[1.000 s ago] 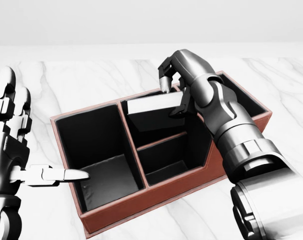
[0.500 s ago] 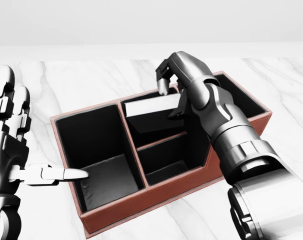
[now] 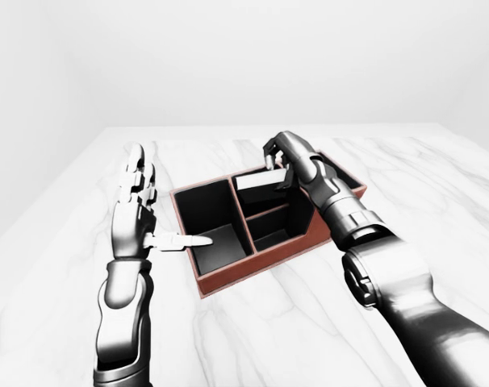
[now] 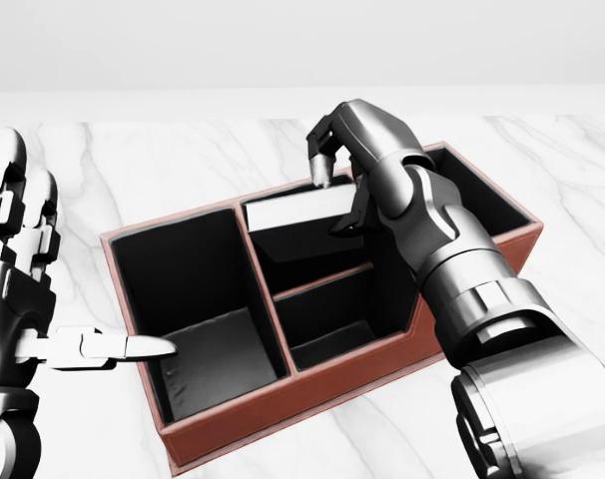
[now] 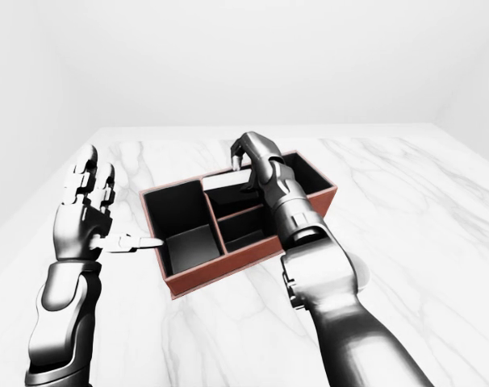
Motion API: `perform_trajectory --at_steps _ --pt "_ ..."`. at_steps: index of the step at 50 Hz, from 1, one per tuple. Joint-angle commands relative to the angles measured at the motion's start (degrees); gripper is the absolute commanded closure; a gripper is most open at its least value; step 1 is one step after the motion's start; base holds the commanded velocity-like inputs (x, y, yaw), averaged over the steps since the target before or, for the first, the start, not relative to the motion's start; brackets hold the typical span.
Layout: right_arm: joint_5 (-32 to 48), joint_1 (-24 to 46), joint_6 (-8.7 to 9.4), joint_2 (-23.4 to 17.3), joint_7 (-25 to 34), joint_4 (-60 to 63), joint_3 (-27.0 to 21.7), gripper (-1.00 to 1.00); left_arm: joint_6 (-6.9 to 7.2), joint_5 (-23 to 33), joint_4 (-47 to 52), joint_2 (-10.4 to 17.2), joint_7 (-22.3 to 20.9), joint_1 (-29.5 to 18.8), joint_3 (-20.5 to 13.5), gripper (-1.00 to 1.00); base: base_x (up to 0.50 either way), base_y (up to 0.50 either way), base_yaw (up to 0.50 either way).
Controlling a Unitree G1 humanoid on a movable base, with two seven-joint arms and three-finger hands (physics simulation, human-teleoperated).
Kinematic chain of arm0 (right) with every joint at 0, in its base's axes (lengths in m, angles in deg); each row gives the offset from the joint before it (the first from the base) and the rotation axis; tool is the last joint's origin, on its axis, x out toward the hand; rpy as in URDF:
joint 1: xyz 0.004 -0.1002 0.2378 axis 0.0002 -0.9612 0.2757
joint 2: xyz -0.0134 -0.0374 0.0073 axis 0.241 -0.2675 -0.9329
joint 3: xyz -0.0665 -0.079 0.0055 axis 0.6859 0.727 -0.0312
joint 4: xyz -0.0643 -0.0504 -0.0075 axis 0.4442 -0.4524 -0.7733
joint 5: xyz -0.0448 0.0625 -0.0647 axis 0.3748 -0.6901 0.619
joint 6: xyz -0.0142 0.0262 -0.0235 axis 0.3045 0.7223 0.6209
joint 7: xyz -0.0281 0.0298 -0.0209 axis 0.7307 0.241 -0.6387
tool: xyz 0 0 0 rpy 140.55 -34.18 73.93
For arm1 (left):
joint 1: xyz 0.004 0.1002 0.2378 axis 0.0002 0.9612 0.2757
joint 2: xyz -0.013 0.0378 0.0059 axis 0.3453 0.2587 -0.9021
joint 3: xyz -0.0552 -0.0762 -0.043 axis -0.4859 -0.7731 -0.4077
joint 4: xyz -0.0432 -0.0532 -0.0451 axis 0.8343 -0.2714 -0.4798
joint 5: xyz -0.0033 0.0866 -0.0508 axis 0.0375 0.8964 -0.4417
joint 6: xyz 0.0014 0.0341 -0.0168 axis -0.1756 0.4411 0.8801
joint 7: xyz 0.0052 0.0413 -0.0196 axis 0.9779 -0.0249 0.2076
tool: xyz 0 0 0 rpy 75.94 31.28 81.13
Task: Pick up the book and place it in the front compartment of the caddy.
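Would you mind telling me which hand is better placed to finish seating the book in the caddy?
The right hand: its fingers stand about the book, already in a caddy compartment. The left hand is open, off to the left.

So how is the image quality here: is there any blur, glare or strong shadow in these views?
Head view: sharp, no motion blur; the caddy compartments are nearly black inside, hiding detail. Left-eye view: flat, even light, only faint shadows on the marble table; the white book is close to washing out. Right-eye view: soft highlights on the right robot hand, no harsh glare.
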Motion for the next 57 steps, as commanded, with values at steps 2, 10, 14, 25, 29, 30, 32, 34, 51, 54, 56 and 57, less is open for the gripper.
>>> perform_trajectory --at_steps 2,10,14,25,29,30,32,34,51,54,56,57 --pt "-2.0 0.8 0.00 0.0 -1.5 1.2 -3.0 1.00 0.00 0.0 0.2 0.0 0.0 0.0 -0.1 -1.00 0.00 0.00 0.00" --pt "-1.8 0.8 0.00 0.1 -2.1 1.3 -3.0 1.00 0.00 0.0 0.0 0.0 0.0 0.0 0.0 -1.00 0.00 0.00 0.00" --pt "-1.7 0.8 0.00 0.2 -2.6 1.3 -3.0 -1.00 0.00 0.1 -0.2 0.0 0.1 0.0 0.0 -1.00 0.00 0.00 0.00" --pt "-1.8 0.2 0.00 0.3 -2.1 1.6 -3.0 -1.00 0.00 0.3 -0.5 0.0 0.2 -0.1 0.1 -1.00 0.00 0.00 0.00" --pt "-1.8 -0.1 0.00 0.4 -2.0 1.7 -2.9 -1.00 0.00 0.3 -0.4 0.0 0.2 -0.1 0.0 -1.00 0.00 0.00 0.00" --pt "-1.8 -0.1 0.00 0.4 -1.9 1.7 -2.9 -1.00 0.00 0.3 -0.6 0.0 0.2 -0.1 0.0 -1.00 0.00 0.00 0.00" --pt "-1.7 -0.2 0.00 0.5 -2.0 1.7 -2.8 -1.00 0.00 0.3 -0.3 0.0 0.2 0.0 0.0 -1.00 0.00 0.00 0.00" --pt "-1.8 -0.4 0.00 0.5 -1.9 1.9 -2.9 -1.00 0.00 0.3 -0.2 0.0 0.2 0.0 0.0 -1.00 0.00 0.00 0.00" --pt "-5.1 -1.7 0.00 -0.3 -0.5 4.9 -3.9 -1.00 0.00 0.4 -0.8 -0.1 0.1 0.0 0.2 -1.00 0.00 0.00 0.00" --pt "-6.0 -2.2 0.00 -0.4 -0.2 6.0 -4.0 -1.00 0.00 0.3 -0.7 -0.1 0.1 0.0 0.2 -1.00 0.00 0.00 0.00" --pt "-6.7 -2.4 0.00 -0.4 0.1 6.9 -4.1 -1.00 0.00 0.3 -0.9 -0.1 0.2 -0.1 0.2 -1.00 0.00 0.00 0.00" --pt "-7.0 -2.6 0.00 -0.4 0.3 7.6 -4.1 -1.00 0.00 0.3 -0.7 -0.1 0.2 0.0 0.2 -1.00 0.00 0.00 0.00"
